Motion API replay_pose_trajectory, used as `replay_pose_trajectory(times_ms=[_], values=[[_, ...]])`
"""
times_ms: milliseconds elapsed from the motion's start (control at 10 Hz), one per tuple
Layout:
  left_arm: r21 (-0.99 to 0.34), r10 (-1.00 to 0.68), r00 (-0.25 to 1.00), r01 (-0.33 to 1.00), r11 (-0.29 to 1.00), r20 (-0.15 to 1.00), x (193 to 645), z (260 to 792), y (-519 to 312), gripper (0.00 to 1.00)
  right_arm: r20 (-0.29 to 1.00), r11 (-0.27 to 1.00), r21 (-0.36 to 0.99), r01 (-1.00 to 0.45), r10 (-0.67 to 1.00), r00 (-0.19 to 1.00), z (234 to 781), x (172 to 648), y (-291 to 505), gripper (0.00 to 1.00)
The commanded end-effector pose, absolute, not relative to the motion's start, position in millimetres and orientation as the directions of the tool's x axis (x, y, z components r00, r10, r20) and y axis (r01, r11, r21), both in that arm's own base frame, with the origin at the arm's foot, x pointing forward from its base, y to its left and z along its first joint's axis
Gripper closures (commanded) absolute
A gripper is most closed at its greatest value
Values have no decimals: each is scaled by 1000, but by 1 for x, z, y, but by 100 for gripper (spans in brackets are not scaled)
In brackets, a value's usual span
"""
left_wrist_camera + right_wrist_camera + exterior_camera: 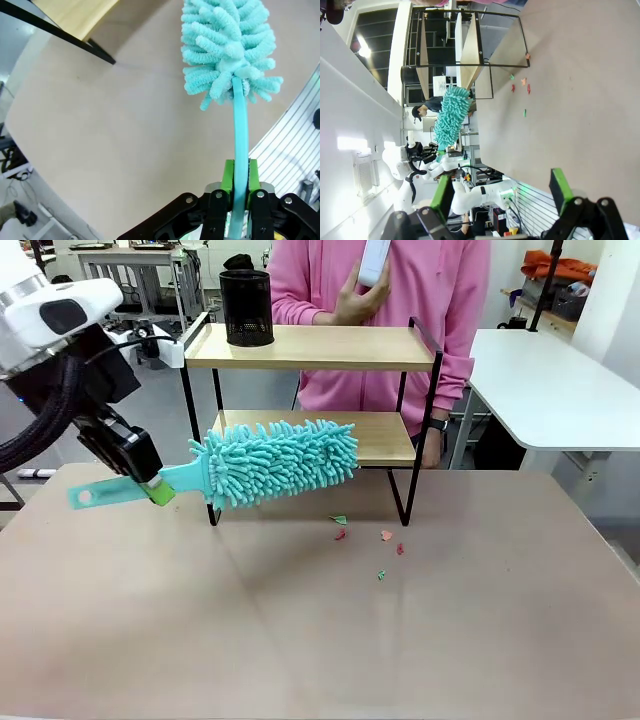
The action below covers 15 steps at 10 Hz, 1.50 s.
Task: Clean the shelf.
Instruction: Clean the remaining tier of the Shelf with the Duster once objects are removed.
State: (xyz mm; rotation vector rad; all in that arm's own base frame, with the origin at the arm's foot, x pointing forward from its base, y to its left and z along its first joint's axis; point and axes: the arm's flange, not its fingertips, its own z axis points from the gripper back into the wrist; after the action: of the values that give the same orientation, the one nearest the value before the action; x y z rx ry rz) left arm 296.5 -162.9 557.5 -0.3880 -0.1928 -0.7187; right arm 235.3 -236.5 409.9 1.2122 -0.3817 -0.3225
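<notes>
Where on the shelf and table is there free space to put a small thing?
Free: on the shelf, the top board right of the black cup; the table nearer than the scraps. Crowded: the lower board's front, where the left gripper holds the duster.

The shelf (310, 348) stands on the worktop (320, 640) in the upper middle of the frame, with a person (400, 310) behind it. A cup (246, 308) sits at the left end of its top board. The duster (280, 462) hangs before the lower board, its handle running left into the left gripper (158, 491). Scraps (386, 535) lie on the worktop before the shelf's right front leg.
</notes>
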Motion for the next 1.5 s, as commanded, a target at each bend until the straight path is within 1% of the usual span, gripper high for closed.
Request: replay_pose_trajectory(times_ms=[0,100,300,500,600,700,800,900,1000,1100,1200,1300,1400], values=[[-392,-622,725,686,612,297,291,563,-140,100,141,322,947,6,-433,890,411,237,-237,0],[-447,-634,711,694,564,304,283,575,-119,100,141,322,947,6,-433,890,411,237,-237,0],[-593,-629,694,684,425,349,268,608,-64,100,141,322,947,6,-433,890,411,237,-237,0],[-685,-491,750,637,355,443,260,629,-1,100,141,322,947,6,-433,890,411,237,-237,0],[-728,-377,790,603,327,484,258,635,34,100,141,322,947,6,-433,890,411,237,-237,0],[-771,-187,837,547,326,515,257,638,68,100,141,322,947,6,-433,890,411,237,-237,0],[-807,42,856,468,360,515,255,632,106,100,141,322,947,6,-433,890,411,237,-237,0],[-837,221,850,364,409,478,254,624,136,100,141,322,947,6,-433,890,411,237,-237,0],[-847,366,826,228,480,429,255,608,155,100,141,322,947,6,-433,890,411,237,-237,0],[-864,414,831,148,481,372,258,596,162,100,141,322,947,6,-433,890,411,237,-237,0],[-882,434,850,71,467,298,269,577,161,100,141,322,947,6,-433,890,411,237,-237,0],[-879,458,865,-42,475,206,286,559,157,100,141,322,947,6,-433,890,411,237,-237,0],[-853,391,849,125,507,356,256,581,200,100,141,322,947,6,-433,890,411,237,-237,0]])
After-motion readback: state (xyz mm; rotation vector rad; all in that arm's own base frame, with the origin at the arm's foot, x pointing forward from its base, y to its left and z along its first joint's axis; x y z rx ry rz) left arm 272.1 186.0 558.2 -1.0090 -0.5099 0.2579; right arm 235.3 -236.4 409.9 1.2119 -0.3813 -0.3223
